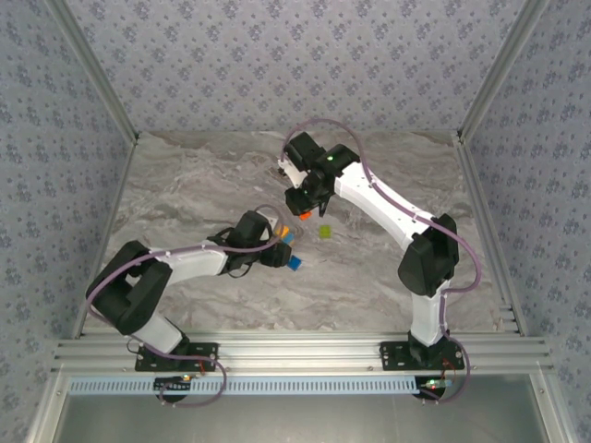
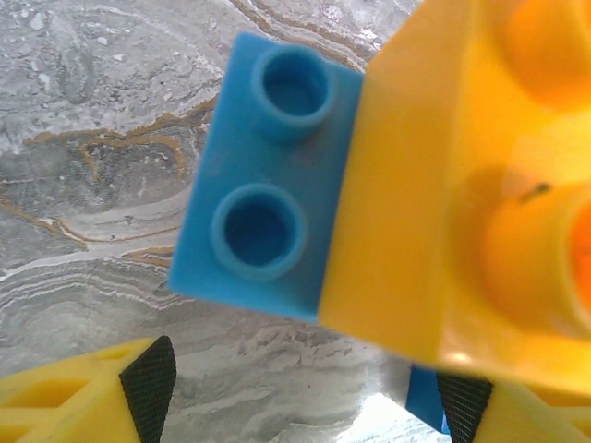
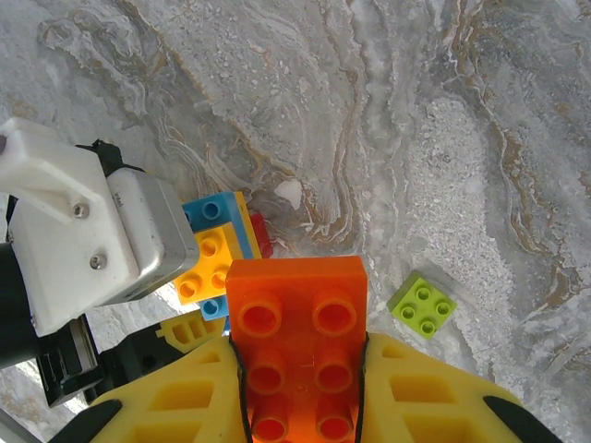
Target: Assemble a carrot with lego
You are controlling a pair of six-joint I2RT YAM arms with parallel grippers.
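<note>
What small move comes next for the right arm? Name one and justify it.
Probably ease the right gripper forward so its orange studded plastic brick meets the blue, yellow and red plastic brick stack held in the left gripper. The two sit close but are not yet joined.

A grey marbled worktop (image 1: 185,212) with brown veins carries one lime green brick (image 3: 422,305), lying flat, studs up.

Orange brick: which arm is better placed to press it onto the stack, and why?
Right: the right gripper is shut on the orange brick, close to the stack in the left gripper.
</note>
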